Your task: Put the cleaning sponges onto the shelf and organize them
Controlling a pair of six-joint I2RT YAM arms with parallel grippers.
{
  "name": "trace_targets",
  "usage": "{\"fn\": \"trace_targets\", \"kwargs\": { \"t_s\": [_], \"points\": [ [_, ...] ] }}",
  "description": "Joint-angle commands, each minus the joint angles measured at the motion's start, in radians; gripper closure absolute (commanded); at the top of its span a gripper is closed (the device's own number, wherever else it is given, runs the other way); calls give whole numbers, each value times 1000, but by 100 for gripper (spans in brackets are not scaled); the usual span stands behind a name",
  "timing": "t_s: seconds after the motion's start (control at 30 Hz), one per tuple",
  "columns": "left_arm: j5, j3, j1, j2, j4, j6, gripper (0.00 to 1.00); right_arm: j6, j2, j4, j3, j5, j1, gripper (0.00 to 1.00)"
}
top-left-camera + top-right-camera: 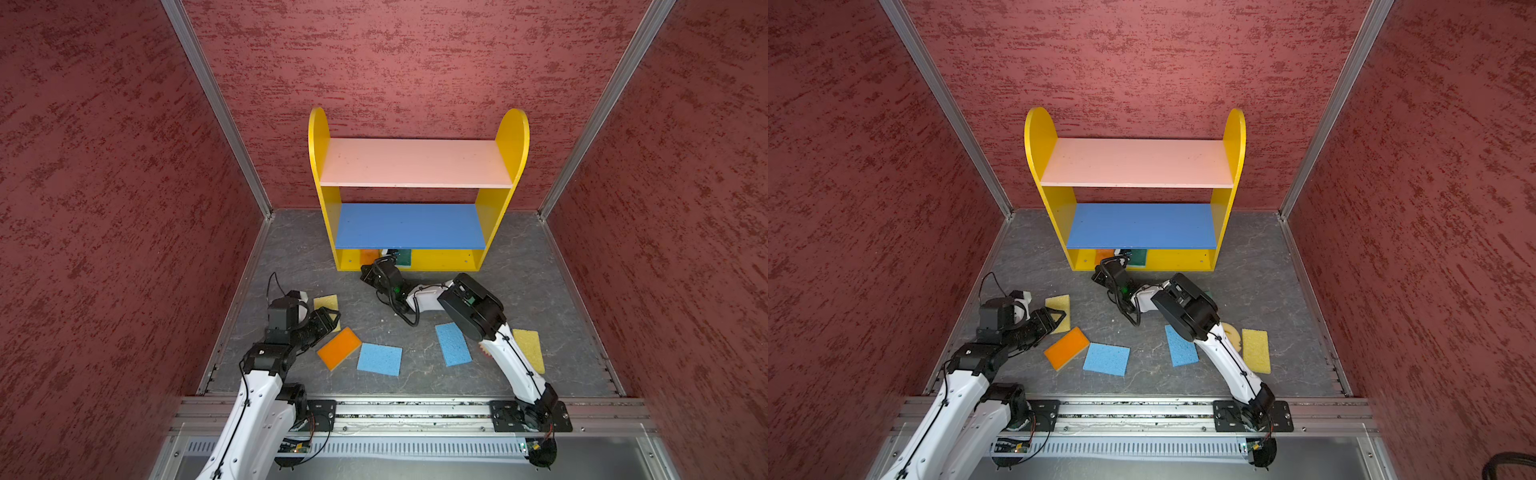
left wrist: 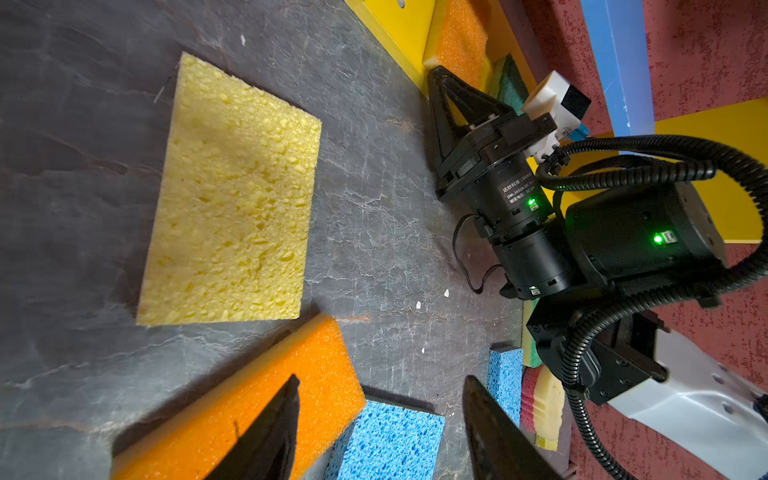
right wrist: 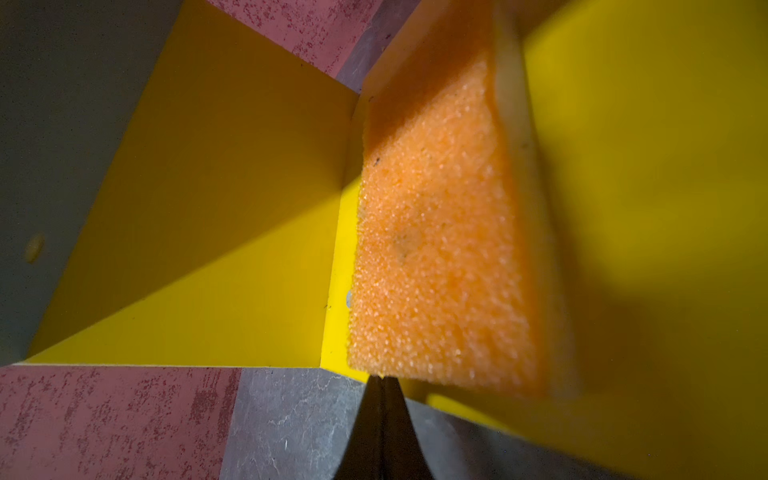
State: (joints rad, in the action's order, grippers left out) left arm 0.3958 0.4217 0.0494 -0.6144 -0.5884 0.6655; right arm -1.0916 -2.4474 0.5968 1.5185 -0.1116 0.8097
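The shelf (image 1: pixel 415 163) (image 1: pixel 1136 163) stands at the back wall. On its yellow bottom board lie an orange sponge (image 1: pixel 368 255) (image 3: pixel 436 257) and a dark green sponge (image 1: pixel 404 257). My right gripper (image 1: pixel 375 262) (image 3: pixel 384 380) is shut, tips against the orange sponge's near edge, nothing between the jaws. On the floor lie a yellow sponge (image 1: pixel 325 302) (image 2: pixel 232 195), an orange one (image 1: pixel 339 348) (image 2: pixel 257 407), two blue ones (image 1: pixel 380 359) (image 1: pixel 453 344) and another yellow one (image 1: pixel 530 349). The round yellow sponge (image 1: pixel 1232 334) is partly hidden behind the right arm. My left gripper (image 1: pixel 332 318) (image 2: pixel 382 378) hangs open, empty, over the floor sponges.
Red textured walls close in the grey floor (image 1: pixel 519 270) on three sides. The right arm (image 1: pixel 473 307) lies low across the middle. A metal rail (image 1: pixel 415 409) runs along the front edge. The pink and blue boards carry nothing.
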Motion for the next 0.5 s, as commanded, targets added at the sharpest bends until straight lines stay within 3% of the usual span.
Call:
{"fn": "trace_targets", "kwargs": {
  "t_s": [0.0, 0.3, 0.47],
  "points": [
    [21, -12, -11, 15, -12, -21, 38, -36, -64, -111, 15, -25, -1, 95],
    [26, -16, -13, 24, -14, -19, 38, -28, -44, -101, -12, -19, -1, 95],
    [26, -14, -15, 24, -9, -18, 38, 26, 43, -74, -106, 16, 9, 95]
  ]
}}
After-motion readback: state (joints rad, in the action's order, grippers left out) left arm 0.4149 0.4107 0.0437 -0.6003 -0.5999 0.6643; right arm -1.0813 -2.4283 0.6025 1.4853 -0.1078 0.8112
